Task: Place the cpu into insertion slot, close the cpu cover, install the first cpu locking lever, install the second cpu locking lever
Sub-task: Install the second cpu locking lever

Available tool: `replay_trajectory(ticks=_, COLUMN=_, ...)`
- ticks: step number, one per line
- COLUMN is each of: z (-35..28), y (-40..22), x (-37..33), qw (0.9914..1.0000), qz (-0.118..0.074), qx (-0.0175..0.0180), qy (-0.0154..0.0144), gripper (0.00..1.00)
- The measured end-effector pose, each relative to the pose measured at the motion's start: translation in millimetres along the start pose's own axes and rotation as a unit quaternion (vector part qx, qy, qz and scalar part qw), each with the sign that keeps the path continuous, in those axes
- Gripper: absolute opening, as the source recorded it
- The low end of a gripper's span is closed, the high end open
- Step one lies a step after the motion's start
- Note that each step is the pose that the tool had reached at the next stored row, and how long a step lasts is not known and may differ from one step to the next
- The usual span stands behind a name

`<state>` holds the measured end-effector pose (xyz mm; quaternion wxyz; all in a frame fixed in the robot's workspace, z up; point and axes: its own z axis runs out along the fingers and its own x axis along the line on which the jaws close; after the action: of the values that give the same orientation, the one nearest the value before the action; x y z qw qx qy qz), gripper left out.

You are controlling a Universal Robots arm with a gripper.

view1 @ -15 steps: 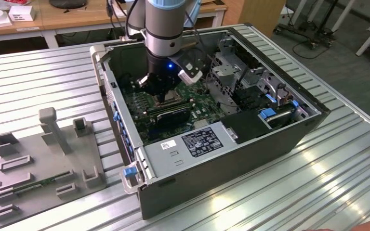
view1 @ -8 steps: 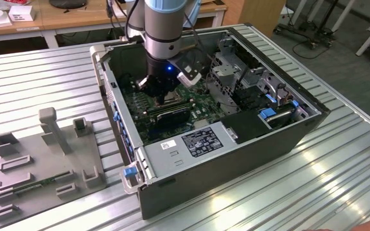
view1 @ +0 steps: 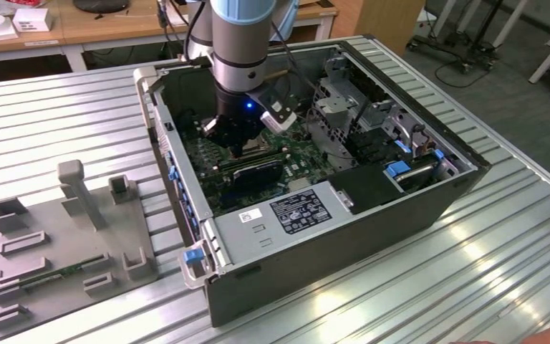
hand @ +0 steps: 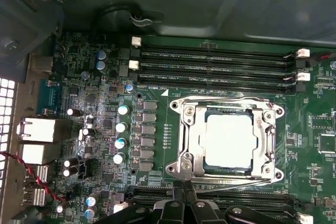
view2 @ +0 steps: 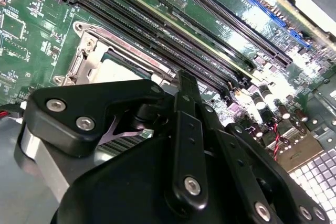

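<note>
Jaws [hand: 184, 203] closed, fingertips pinched together on nothing, at bottom centre of the first wrist view, just outside the lower edge of the insertion slot [hand: 185, 145]. The cpu [hand: 228, 141] sits flat in the slot, pale face showing through the window of the cpu cover [hand: 261, 135], which lies down over it. A thin lever wire [hand: 231, 180] runs along the slot's lower edge, right by the fingertips. Long black memory slots [hand: 210, 69] crowd the slot above and below, little room between.

In the second wrist view the dark finger [view2: 188, 103] tapers to the socket's edge, the cpu [view2: 118, 71] partly hidden behind the gripper body.

In the exterior view the gripper [view1: 240, 147] reaches down into the open computer case [view1: 371, 229], walls close around the arm. Case lies on the ribbed metal tabletop [view1: 65, 122]; a grey fixture tray [view1: 65, 244] sits at lower left, well apart.
</note>
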<state>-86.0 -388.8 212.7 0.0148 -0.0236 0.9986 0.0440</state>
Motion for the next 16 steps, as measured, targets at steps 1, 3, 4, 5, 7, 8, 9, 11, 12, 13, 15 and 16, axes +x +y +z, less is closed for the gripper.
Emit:
replay_trajectory(ticks=1, z=0.0, y=0.0, x=0.0, qw=1.00000, qz=0.000, qx=0.0000, qy=0.0000, gripper=0.10)
replay_trajectory(ticks=3, z=0.1, y=0.0, x=0.1, qw=1.00000, qz=0.000, qx=-0.0001, qy=-0.0001, gripper=0.10)
replay_trajectory(ticks=4, z=0.2, y=0.0, x=0.1, qw=1.00000, qz=0.000, qx=-0.0001, qy=-0.0001, gripper=0.10)
replay_trajectory(ticks=5, z=0.6, y=0.0, x=0.1, qw=1.00000, qz=0.000, qx=-0.0002, qy=-0.0002, gripper=0.10)
replay_trajectory(ticks=7, z=1.4, y=0.0, x=0.1, qw=1.00000, qz=0.000, qx=-0.0002, qy=-0.0001, gripper=0.10)
replay_trajectory(ticks=8, z=1.8, y=-0.1, x=0.2, qw=1.00000, qz=0.000, qx=-0.0001, qy=-0.0001, gripper=0.10)
replay_trajectory(ticks=9, z=2.3, y=-0.1, x=0.2, qw=1.00000, qz=0.000, qx=-0.0001, qy=-0.0001, gripper=0.10)
replay_trajectory(ticks=11, z=3.3, y=-0.2, x=0.3, qw=1.00000, qz=0.000, qx=-0.0001, qy=-0.0001, gripper=0.10)
replay_trajectory(ticks=12, z=3.7, y=-0.3, x=0.4, qw=1.00000, qz=0.000, qx=-0.0001, qy=-0.0001, gripper=0.10)
replay_trajectory(ticks=13, z=4.0, y=-0.3, x=0.5, qw=1.00000, qz=0.000, qx=-0.0001, qy=-0.0001, gripper=0.10)
replay_trajectory(ticks=15, z=4.6, y=-0.3, x=0.7, qw=1.00000, qz=0.000, qx=-0.0001, qy=-0.0001, gripper=0.10)
replay_trajectory(ticks=16, z=4.8, y=-0.3, x=1.1, qw=1.00000, qz=0.000, qx=-0.0001, qy=-0.0001, gripper=0.10)
